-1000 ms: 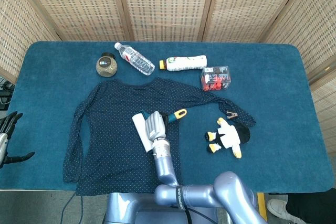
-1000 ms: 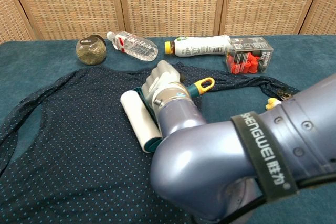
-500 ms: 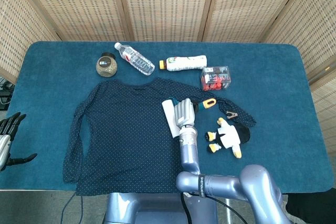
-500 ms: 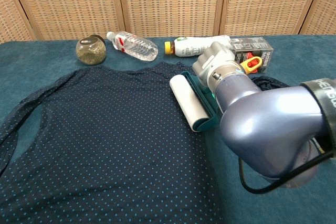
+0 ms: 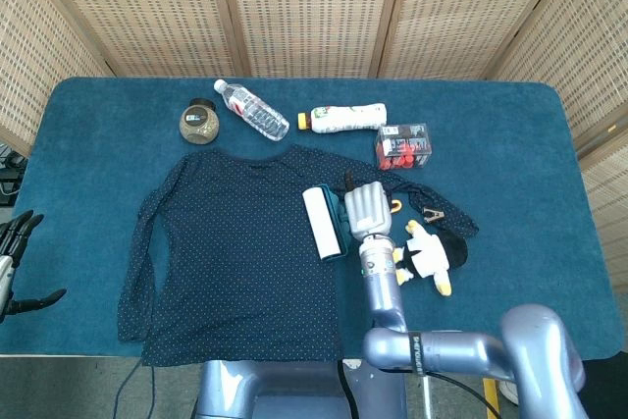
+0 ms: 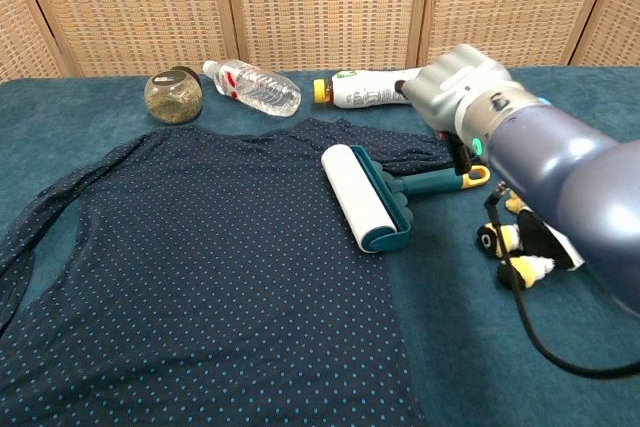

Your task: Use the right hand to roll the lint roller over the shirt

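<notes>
A dark blue dotted shirt (image 5: 226, 242) lies spread flat on the blue table. The lint roller (image 5: 323, 222), with a white roll, teal frame and yellow-tipped handle, rests on the shirt's right edge (image 6: 363, 197). Its handle (image 6: 440, 183) points right, off the cloth. My right hand (image 5: 368, 208) hovers just above that handle. In the chest view the right hand (image 6: 462, 87) is raised clear of it and holds nothing. My left hand (image 5: 14, 264) sits at the far left table edge, fingers apart and empty.
Along the back stand a jar (image 5: 199, 122), a clear water bottle (image 5: 252, 110), a white bottle (image 5: 345, 118) and a box of red items (image 5: 402, 145). A penguin toy (image 5: 427, 254) and a small clip (image 5: 433, 213) lie right of the roller.
My right hand carried the roller rightward across the shirt to its right edge, then let go and lifted. The roller now lies alone. The left hand stayed put.
</notes>
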Motion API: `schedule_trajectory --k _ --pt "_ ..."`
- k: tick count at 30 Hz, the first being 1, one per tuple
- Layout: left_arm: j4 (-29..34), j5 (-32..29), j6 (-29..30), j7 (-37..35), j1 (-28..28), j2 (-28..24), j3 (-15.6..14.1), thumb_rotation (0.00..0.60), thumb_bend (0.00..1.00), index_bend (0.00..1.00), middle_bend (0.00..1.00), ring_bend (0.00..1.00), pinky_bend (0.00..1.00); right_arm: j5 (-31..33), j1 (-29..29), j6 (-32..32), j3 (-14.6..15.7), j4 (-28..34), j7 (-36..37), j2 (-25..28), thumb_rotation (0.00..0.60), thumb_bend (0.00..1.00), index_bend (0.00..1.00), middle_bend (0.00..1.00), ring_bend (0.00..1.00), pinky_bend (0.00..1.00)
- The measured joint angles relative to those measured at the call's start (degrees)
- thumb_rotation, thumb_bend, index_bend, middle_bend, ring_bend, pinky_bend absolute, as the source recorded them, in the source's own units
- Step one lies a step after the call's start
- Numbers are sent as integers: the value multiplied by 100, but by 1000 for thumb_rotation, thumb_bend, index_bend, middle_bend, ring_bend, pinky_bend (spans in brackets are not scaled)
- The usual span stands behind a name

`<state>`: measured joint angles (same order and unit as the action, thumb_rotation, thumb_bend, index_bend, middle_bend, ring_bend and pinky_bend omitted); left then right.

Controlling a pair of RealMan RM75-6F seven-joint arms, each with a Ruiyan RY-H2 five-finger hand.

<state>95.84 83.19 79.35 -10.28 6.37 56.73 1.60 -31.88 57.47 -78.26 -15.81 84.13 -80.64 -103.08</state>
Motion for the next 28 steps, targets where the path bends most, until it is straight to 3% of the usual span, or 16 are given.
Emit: schedule_trajectory --k 1,3,5,6,8,13,19,23,28 --pt "-3 32 24 -16 -9 -2 -5 600 0 0 0 0 0 -250 -109 -7 67 105 307 149 600 0 0 681 793 782" --pt "-11 98 70 -37 -26 -7 -22 600 0 0 0 0 0 -662 -292 -12 184 256 851 396 600 0 0 364 435 444" --pt "-20 135 97 -36 -36 -8 -34 600 0 0 0 0 0 -1168 -531 -7 350 432 1545 743 600 0 0 159 186 198" --pt "-25 149 120 -27 -44 -7 -36 600 0 0 0 0 0 -1395 -638 0 432 503 1843 914 600 0 0 79 90 91" --pt "-26 166 154 -15 -57 -5 -40 600 0 0 0 0 0 -1911 -881 30 630 649 2516 1325 600 0 0 11 9 8" --pt "-17 232 303 7 -121 5 -54 600 0 0 0 0 0 -2907 -1406 136 1075 848 4046 2132 600 0 0 0 0 0" --pt "8 364 505 61 -218 21 -92 600 0 0 0 0 0 -3903 -2213 -24 1617 814 5775 2733 600 0 0 0 0 0" --pt "34 449 607 156 -262 39 -116 600 0 0 0 0 0 -4316 -2893 -413 1899 759 6574 2979 600 0 0 0 0 0" --pt "67 576 789 279 -332 74 -139 600 0 0 0 0 0 -4691 -3501 -934 2088 747 7059 3193 600 0 0 0 0 0"
